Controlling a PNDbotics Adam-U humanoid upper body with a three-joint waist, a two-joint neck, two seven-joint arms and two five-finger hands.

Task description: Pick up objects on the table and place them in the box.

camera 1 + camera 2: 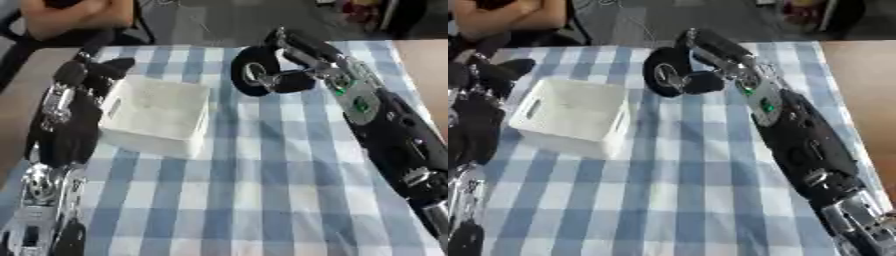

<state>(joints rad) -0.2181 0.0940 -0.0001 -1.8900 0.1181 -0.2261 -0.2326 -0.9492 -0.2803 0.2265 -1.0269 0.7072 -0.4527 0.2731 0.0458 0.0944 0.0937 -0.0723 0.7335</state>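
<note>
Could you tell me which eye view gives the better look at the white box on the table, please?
The right eye view: the white box shows whole there, its handle slot included, clear of the left hand. In the left eye view the left arm stands along the box's left wall and hides that edge.

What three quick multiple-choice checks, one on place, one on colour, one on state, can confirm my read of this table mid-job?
1. Where is the white box relative to the right hand?
A. On its left
B. On its right
C. Under it

2. What pattern is the tablecloth?
A. Red stripes
B. Blue and white checks
C. Plain green

3. What is inside the box?
A. A cup
B. Nothing visible
C. A towel

A: the box sits left of the hand, by the left hand.
B: checks show everywhere.
B: only its white floor shows.
</note>
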